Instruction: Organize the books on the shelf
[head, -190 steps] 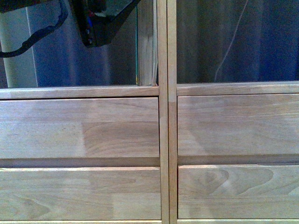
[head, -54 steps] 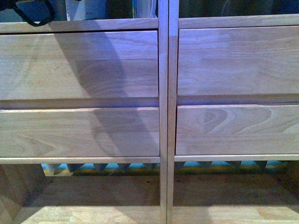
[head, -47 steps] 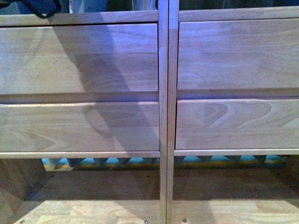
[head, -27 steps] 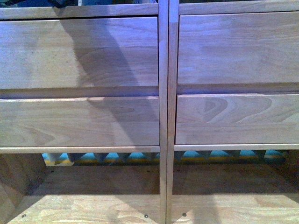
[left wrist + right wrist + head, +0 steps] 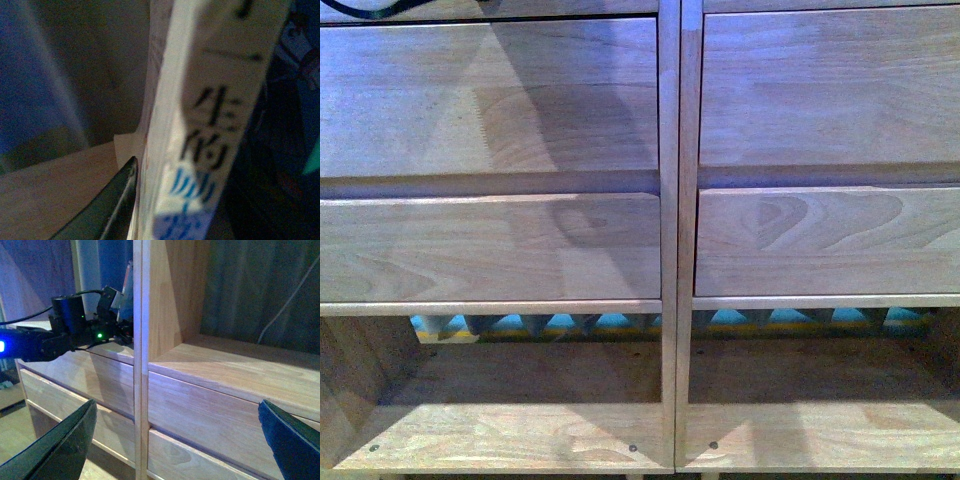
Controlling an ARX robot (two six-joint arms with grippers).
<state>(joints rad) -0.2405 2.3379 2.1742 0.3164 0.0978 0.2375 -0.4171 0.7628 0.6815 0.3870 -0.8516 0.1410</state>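
Observation:
The light-wood shelf (image 5: 669, 200) fills the front view: four drawer fronts and two open compartments below them. No gripper shows there. In the left wrist view my left gripper (image 5: 180, 200) is shut on the white paperback book (image 5: 220, 100), held upright, with dark and blue print on its spine; one dark finger (image 5: 117, 200) lies against its cover. In the right wrist view my right gripper (image 5: 177, 440) is open and empty in front of the shelf (image 5: 137, 350). My left arm (image 5: 75, 332) reaches into the left compartment above the drawers. The teal-green book is not clearly in view.
A blue and yellow patterned strip (image 5: 570, 322) shows behind the bottom compartments. A dark curtain (image 5: 250, 285) and a thin white cable (image 5: 285, 305) hang behind the right compartment. A black cable (image 5: 360, 8) crosses the front view's top left corner.
The front view has dropped: the drawer fronts slid up the frame, the bottom compartments came into view, and the books and my left arm left the top edge.

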